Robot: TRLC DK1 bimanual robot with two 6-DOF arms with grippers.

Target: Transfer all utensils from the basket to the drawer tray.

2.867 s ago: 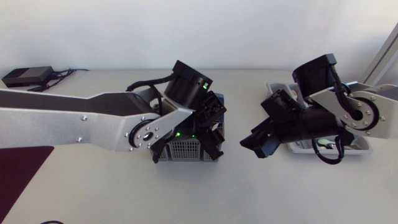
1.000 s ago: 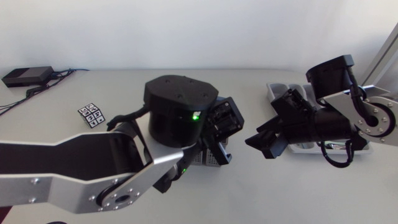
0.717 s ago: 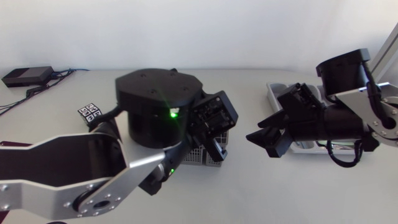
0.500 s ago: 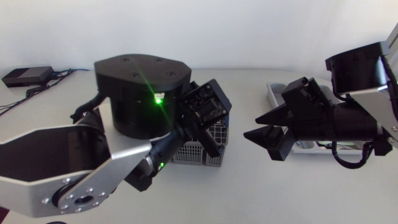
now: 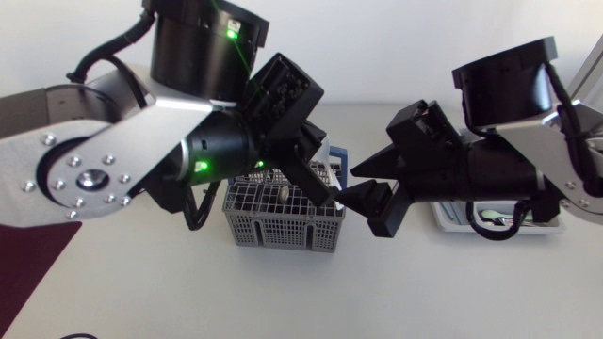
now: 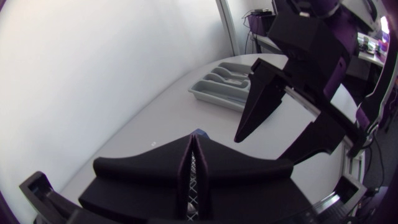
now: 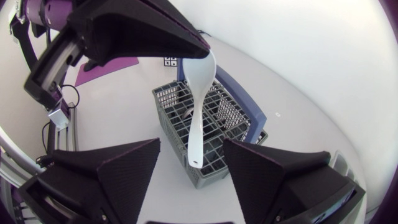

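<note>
A grey mesh basket (image 5: 283, 224) stands mid-table with utensils in it. My left gripper (image 5: 318, 186) hangs above the basket's right end, shut on the bowl end of a white spoon (image 7: 198, 106). The spoon hangs handle-down over the basket (image 7: 171, 99). In the left wrist view the fingers (image 6: 186, 158) are pressed together. My right gripper (image 5: 364, 201) is open just right of the basket, and the spoon's handle hangs between its spread fingers (image 7: 118, 174) without touching them. The grey drawer tray (image 5: 450, 219) lies at the right, mostly under my right arm, and also shows beyond the right gripper as the tray (image 6: 227, 84).
A blue flat piece (image 5: 342, 162) stands at the basket's far right side. A dark purple mat (image 5: 26, 264) lies at the table's front left. Both arms crowd the space above the table's middle.
My left arm has swung up and back, lifting its gripper above the basket. My right gripper has moved left from the tray toward the basket.
</note>
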